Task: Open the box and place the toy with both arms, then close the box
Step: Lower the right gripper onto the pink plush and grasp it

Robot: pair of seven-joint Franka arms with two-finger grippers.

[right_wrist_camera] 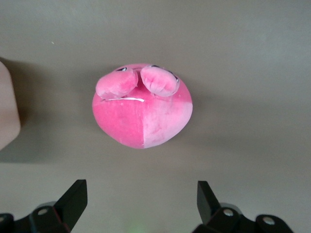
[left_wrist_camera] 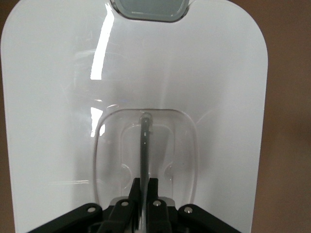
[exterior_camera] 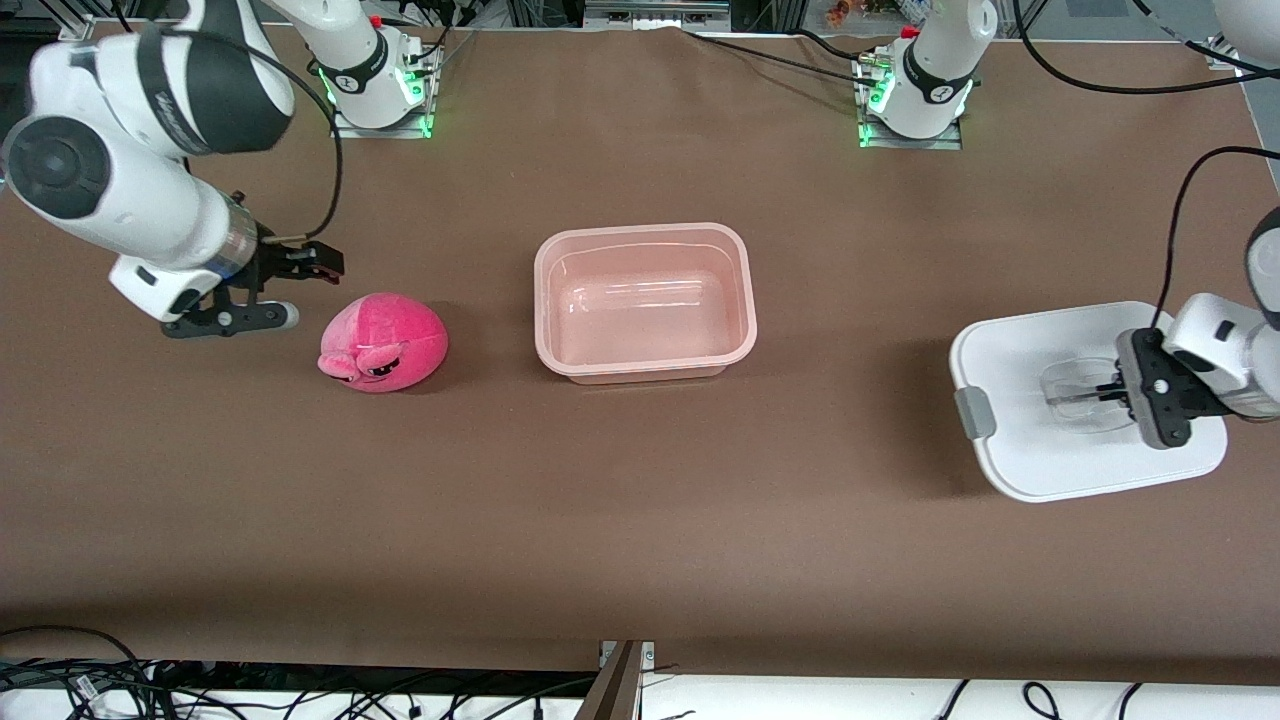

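Note:
The box [exterior_camera: 742, 300], a pinkish translucent tub, stands open and empty in the middle of the table. Its white lid [exterior_camera: 1040, 450] is at the left arm's end, with a grey clip [exterior_camera: 973, 413] on its side. My left gripper [exterior_camera: 1105, 390] is shut on the lid's clear handle [left_wrist_camera: 145, 141], which runs up between the jaws over the lid [left_wrist_camera: 63, 97]. The lid does not touch the table. The pink plush toy [exterior_camera: 383, 343] lies between the box and the right arm's end. My right gripper [exterior_camera: 300, 288] hangs open high above the table, nothing between its fingers [right_wrist_camera: 73, 199].
The brown table carries only the box and toy. The arm bases [exterior_camera: 378, 90] [exterior_camera: 915, 100] stand along the edge farthest from the camera. Cables lie past the table's near edge. A corner of the box [right_wrist_camera: 7, 107] shows in the right wrist view.

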